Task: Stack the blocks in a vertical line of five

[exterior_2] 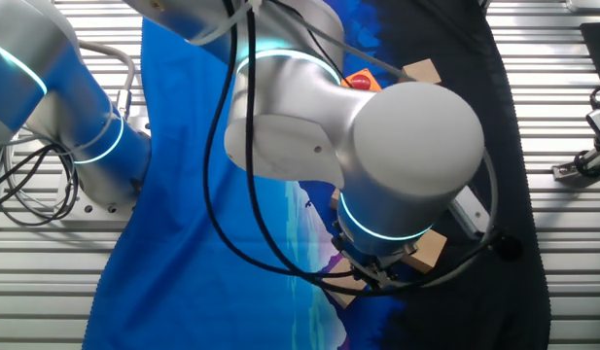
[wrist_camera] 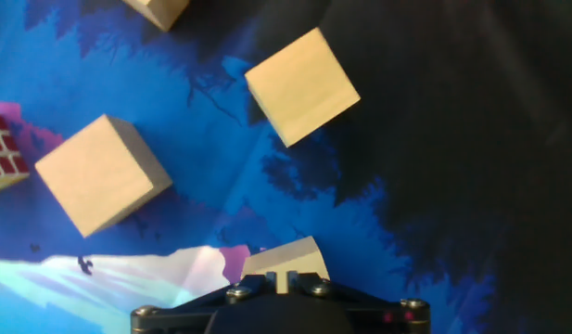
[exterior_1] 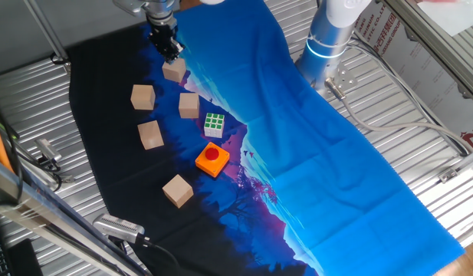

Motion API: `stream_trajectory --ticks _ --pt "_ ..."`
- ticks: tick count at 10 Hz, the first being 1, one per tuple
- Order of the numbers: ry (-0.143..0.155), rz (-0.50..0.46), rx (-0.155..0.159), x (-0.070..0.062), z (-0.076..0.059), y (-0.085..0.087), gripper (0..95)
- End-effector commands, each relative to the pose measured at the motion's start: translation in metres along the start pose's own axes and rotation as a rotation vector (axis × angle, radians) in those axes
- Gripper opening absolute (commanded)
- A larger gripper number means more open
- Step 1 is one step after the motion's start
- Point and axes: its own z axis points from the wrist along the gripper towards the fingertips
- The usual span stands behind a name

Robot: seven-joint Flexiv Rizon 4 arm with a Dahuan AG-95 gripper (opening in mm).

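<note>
Five light-tan wooden blocks lie apart on the cloth, none stacked. One block (exterior_1: pixel 174 71) sits right under my gripper (exterior_1: pixel 172 54) at the far end. In the hand view this block (wrist_camera: pixel 284 258) shows just beyond the gripper (wrist_camera: pixel 281 278), partly hidden by its body. The fingertips do not grip it. Other blocks lie at the left (exterior_1: pixel 142 96), the middle (exterior_1: pixel 188 105), lower left (exterior_1: pixel 150 134) and nearest the front (exterior_1: pixel 177 190). Three of them (wrist_camera: pixel 302 85) (wrist_camera: pixel 102 174) show ahead in the hand view. In the other fixed view the arm hides most; a block (exterior_2: pixel 423 251) shows under the wrist.
A green-and-white puzzle cube (exterior_1: pixel 214 124) and a flat orange block with a red button (exterior_1: pixel 212 159) lie right of the blocks. The blue-and-black cloth (exterior_1: pixel 336 161) covers a ribbed metal table (exterior_1: pixel 420 100). The arm's base (exterior_1: pixel 328 38) stands at the back right. Cables and clamps (exterior_1: pixel 44 157) are at the left.
</note>
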Motion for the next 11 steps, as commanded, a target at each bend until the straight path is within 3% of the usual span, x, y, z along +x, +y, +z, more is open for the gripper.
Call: stream_trajectory --ticks 1,3,5,7,9,10,11 --pt "-0.004 -0.014 -0.031 0.000 0.001 -0.001 95.0" --pt "-0.012 -0.016 -0.043 0.003 0.006 -0.001 95.0" --pt "-0.023 -0.035 -0.061 0.012 0.023 -0.002 95.0" --pt "-0.037 -0.031 -0.091 0.017 0.030 -0.001 95.0" --pt "-0.046 0.060 -0.135 0.018 0.031 -0.001 95.0" --pt "-0.048 0.075 -0.142 0.018 0.031 -0.001 95.0" --pt "-0.045 -0.050 -0.128 0.018 0.031 -0.001 95.0"
